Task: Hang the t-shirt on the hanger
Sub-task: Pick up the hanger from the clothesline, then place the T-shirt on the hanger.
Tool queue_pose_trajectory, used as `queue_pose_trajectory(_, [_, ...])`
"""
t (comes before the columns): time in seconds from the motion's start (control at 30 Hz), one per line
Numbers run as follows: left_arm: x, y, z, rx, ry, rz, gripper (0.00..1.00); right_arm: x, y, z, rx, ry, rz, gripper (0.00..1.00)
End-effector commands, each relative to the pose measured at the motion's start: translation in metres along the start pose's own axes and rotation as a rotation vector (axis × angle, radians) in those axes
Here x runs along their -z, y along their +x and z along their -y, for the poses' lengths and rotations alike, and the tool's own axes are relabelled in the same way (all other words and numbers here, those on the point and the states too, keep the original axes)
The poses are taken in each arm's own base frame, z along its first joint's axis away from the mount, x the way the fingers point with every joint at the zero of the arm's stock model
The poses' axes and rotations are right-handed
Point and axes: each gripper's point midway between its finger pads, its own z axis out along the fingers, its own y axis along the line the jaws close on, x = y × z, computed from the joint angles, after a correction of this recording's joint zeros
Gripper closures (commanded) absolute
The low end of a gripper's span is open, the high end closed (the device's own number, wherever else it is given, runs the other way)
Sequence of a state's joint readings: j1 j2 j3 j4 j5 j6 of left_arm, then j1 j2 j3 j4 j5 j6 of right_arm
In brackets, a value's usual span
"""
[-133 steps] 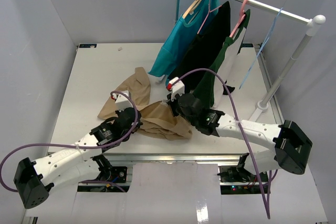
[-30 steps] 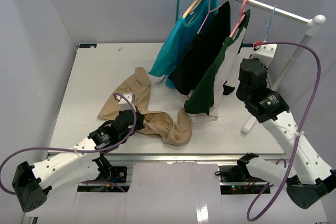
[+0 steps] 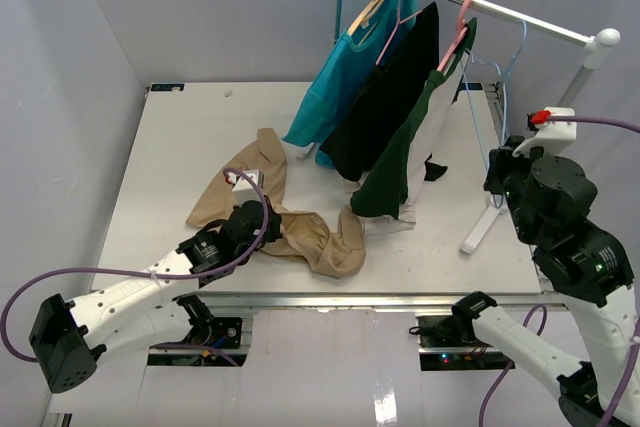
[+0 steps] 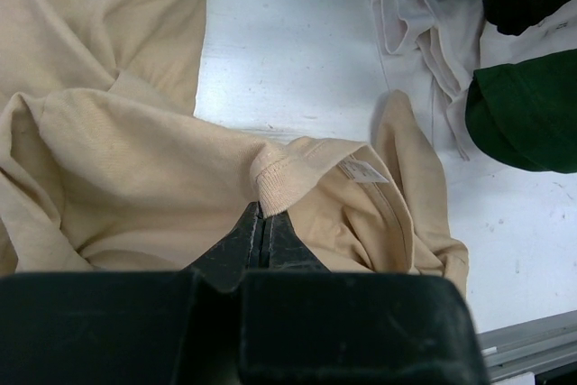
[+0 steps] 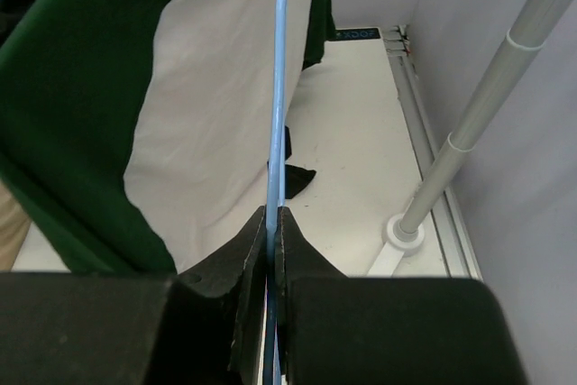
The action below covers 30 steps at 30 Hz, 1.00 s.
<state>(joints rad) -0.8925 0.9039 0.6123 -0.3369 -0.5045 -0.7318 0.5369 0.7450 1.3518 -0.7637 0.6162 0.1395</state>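
The tan t-shirt lies crumpled on the table's front middle. My left gripper is shut on its ribbed collar edge, and the left wrist view shows the jaws pinching that fold of the t-shirt. The thin light-blue hanger hangs by its hook from the rail at the right. My right gripper is shut on the hanger's lower part. In the right wrist view the blue wire of the hanger runs up from between the closed jaws of the gripper.
A white rail on a post with a foot stands at the right. On it hang a teal shirt, a black shirt and a dark green shirt, on wooden and pink hangers. Grey walls enclose the table.
My right arm has left the t-shirt, swung right and up, and closed on the blue hanger. My left gripper stays on the t-shirt, which now lies more bunched.
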Motion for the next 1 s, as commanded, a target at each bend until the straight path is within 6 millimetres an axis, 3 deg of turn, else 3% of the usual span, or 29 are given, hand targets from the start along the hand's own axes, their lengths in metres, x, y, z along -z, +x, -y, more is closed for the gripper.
queue_pose_trajectory(0.0, [0.003, -0.012, 0.010, 0.039, 0.019, 0.017, 1.00, 0.021, -0.019, -0.003, -0.073, -0.081, 0.073, 0.92])
queue_pose_trajectory(0.1, [0.004, -0.011, 0.011, 0.056, 0.024, 0.015, 1.00, 0.017, -0.017, 0.016, -0.068, 0.029, 0.097, 0.92])
queue_pose_trajectory(0.2, [0.004, -0.009, 0.010, 0.070, 0.024, 0.012, 1.00, 0.027, -0.026, 0.011, -0.109, -0.023, 0.119, 0.92])
queue_pose_trajectory(0.43, [0.009, -0.013, 0.005, 0.076, 0.020, 0.031, 1.00, 0.079, -0.081, -0.002, -0.176, -0.252, 0.317, 0.92])
queue_pose_trajectory(0.63, [0.010, -0.017, 0.008, 0.073, 0.021, 0.031, 1.00, 0.102, -0.098, -0.026, -0.150, -0.428, 0.329, 0.92])
queue_pose_trajectory(0.7, [0.009, -0.015, 0.009, 0.079, 0.027, 0.029, 1.00, 0.115, -0.109, -0.046, -0.103, -0.558, 0.401, 0.92])
queue_pose_trajectory(0.83, [0.005, -0.014, 0.011, 0.082, 0.028, 0.029, 1.00, 0.115, -0.105, -0.084, -0.048, -0.741, 0.339, 0.92])
queue_pose_trajectory(0.97, [0.000, -0.017, 0.015, 0.079, 0.023, 0.022, 1.00, 0.101, -0.069, -0.111, -0.055, -0.850, 0.239, 0.92])
